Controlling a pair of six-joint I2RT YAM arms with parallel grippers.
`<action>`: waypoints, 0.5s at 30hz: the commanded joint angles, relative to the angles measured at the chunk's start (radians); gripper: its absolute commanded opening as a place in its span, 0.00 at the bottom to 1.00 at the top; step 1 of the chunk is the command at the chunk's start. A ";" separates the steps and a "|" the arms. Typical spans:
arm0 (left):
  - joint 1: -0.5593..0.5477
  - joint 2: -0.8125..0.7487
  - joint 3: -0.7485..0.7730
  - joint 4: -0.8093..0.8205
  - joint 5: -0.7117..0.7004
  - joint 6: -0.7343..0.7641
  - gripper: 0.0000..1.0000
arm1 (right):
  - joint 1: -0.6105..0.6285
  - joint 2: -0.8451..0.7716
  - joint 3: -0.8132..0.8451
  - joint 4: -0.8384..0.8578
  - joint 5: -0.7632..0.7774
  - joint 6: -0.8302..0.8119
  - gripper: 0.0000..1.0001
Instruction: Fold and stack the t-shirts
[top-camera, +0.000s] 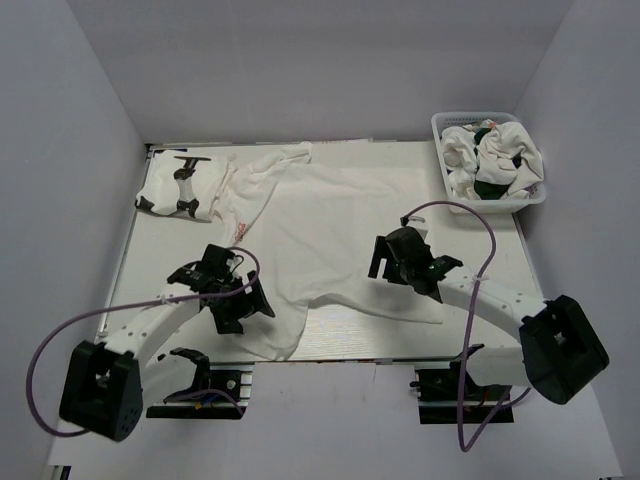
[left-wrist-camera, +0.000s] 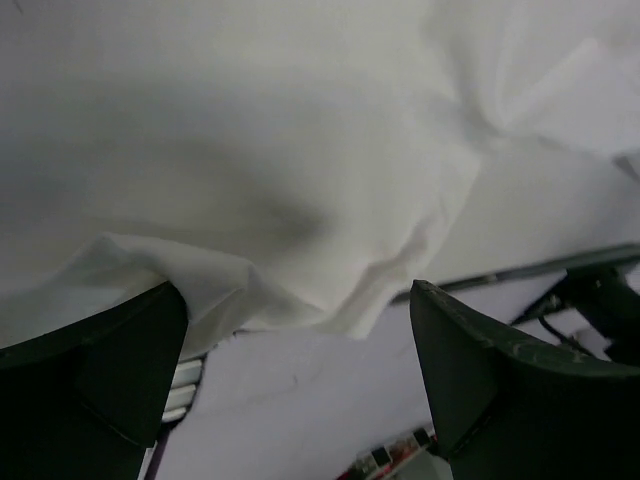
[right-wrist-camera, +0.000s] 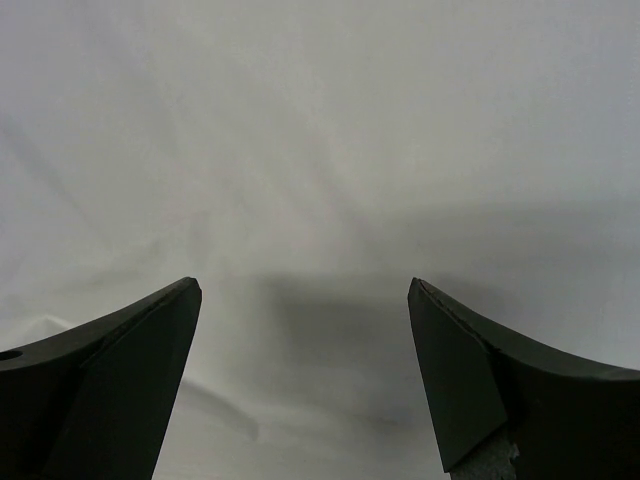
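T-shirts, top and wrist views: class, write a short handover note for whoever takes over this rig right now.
Grippers: the left gripper is open over the near-left hem of the spread shirt, holding nothing. The right gripper is open above that shirt's right side, holding nothing.
Things: spread shirt mid-table, wrinkled; folded shirt at the far-left corner; crumpled shirts in the basket, far right.
Done: one shirt folded.
Left: fold the spread shirt, stack it on the folded shirt, then do those in the basket.
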 joint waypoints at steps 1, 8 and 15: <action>-0.023 -0.152 -0.010 -0.158 0.138 -0.052 1.00 | -0.038 0.059 -0.004 0.072 -0.027 0.011 0.90; -0.050 -0.349 -0.128 -0.358 0.386 0.048 1.00 | -0.094 0.066 -0.024 0.093 -0.031 0.016 0.90; -0.050 -0.426 0.002 -0.415 0.396 0.049 1.00 | -0.118 0.020 -0.035 0.109 -0.051 -0.030 0.90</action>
